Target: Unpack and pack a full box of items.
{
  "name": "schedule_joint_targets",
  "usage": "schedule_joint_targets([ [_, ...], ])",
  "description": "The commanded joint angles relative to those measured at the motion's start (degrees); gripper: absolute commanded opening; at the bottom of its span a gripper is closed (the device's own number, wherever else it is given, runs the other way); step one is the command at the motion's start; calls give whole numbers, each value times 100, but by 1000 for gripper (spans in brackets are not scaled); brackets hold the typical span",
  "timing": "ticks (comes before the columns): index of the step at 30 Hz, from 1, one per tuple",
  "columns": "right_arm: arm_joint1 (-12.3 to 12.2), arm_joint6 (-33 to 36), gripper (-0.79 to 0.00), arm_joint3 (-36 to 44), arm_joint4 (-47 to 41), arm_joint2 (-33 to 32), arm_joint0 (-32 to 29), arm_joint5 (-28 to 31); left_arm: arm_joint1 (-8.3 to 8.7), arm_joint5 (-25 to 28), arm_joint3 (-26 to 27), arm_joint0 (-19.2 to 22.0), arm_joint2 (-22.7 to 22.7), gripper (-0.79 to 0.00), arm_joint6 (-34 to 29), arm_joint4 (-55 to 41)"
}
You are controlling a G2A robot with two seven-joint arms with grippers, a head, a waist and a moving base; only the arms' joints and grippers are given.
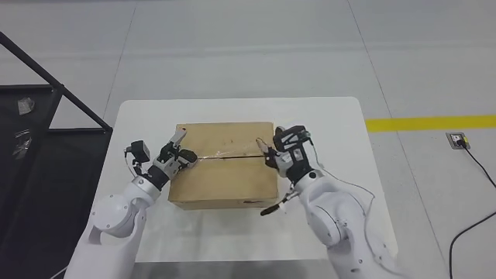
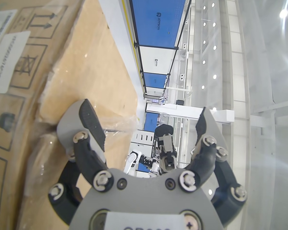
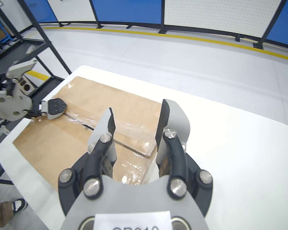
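Note:
A closed brown cardboard box [image 1: 222, 163] stands in the middle of the white table [image 1: 333, 124], its top flaps meeting in a centre seam covered with clear tape [image 3: 124, 130]. My left gripper [image 1: 180, 146] is open at the box's left end, one finger resting on the taped seam there [image 2: 91, 120]. My right gripper [image 1: 271, 149] is open at the box's right end, its fingers [image 3: 111, 123] just above the tape. In the right wrist view the box top [image 3: 86, 111] lies below, with the left gripper [image 3: 38, 96] at the far end.
A black metal frame [image 1: 46, 101] stands off the table's left side. Bare white table [image 3: 230, 144] lies to the right of and behind the box. A person's shoe [image 3: 16, 205] shows on the floor by the table's near edge.

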State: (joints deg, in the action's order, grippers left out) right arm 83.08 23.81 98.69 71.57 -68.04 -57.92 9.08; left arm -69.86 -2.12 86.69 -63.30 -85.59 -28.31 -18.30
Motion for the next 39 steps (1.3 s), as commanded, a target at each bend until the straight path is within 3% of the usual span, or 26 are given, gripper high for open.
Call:
schedule_joint_targets([
  [1,-10,389,-286,-163,-534,-79,246,520,5,20,27,-34,-15,0,-8,-20],
  [3,-9,988,-446,-546,-1283,-162,658,981,10,57,81,-88,-36,0,-21,-47],
  [6,0,1959,-785,-1429,-2762,-233,1391,1729,22,116,197,-195,-103,0,-34,-95],
  [10,0,3416,-785,-2780,-4356,-258,2397,1988,47,236,411,-408,-304,0,-99,-274],
  [18,-2,3495,-785,-2856,-4377,-254,2471,1947,124,555,895,-1150,-1080,0,-287,-809],
  [23,42,3557,-785,-3267,-4843,-81,2620,1216,145,799,745,-1479,-1370,0,4,-663],
  [31,118,3646,-785,-4244,-5281,166,3216,508,153,817,283,-1412,-1189,0,32,-362],
  [39,223,3886,-785,-4894,-5303,612,3586,84,119,856,253,-1293,-778,0,173,-145],
])
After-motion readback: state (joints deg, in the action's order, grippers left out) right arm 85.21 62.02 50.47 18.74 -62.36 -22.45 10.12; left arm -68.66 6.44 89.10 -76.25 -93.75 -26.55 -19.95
